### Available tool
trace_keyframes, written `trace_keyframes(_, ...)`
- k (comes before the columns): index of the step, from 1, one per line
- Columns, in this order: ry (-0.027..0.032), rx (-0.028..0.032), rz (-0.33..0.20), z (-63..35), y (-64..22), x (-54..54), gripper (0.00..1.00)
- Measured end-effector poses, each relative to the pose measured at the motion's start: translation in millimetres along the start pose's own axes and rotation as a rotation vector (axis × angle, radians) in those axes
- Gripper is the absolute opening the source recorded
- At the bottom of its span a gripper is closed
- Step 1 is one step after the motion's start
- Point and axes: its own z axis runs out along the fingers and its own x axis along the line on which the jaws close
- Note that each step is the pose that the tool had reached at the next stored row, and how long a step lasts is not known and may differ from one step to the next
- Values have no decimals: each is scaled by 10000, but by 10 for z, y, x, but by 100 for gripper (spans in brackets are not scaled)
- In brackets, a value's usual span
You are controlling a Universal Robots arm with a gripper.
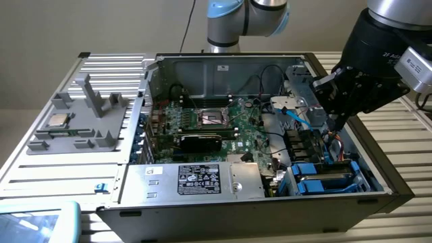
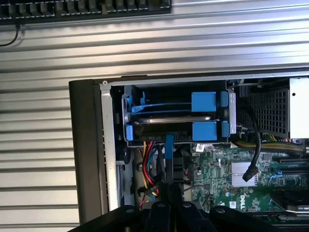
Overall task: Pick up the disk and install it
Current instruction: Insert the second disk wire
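Observation:
The disk (image 2: pixel 169 119) lies in the drive bay at the corner of the open computer case (image 1: pixel 270 207), framed by its bright blue carrier (image 2: pixel 204 130). In the exterior view the blue carrier (image 1: pixel 325 178) sits low at the case's right end. My gripper (image 1: pixel 335 125) hangs above and just behind that bay, over the cables. Its two dark fingers (image 2: pixel 170 186) are pressed together with nothing between them. They point at the bay's edge near a blue cable (image 2: pixel 169 145), clear of the disk.
A motherboard (image 1: pixel 216 119) fills the case's middle, with a silver power-supply box (image 1: pixel 202 179) bearing a black label in front. Red, yellow and blue cables (image 2: pixel 147 166) lie beside the bay. A grey fixture (image 1: pixel 81 124) with a processor chip (image 1: pixel 57 120) stands at the exterior view's left.

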Motion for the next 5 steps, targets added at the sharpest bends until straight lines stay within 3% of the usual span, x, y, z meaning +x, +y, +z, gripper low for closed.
trace_keyframes(5, 0, 0, -1, 0, 0, 0, 11)
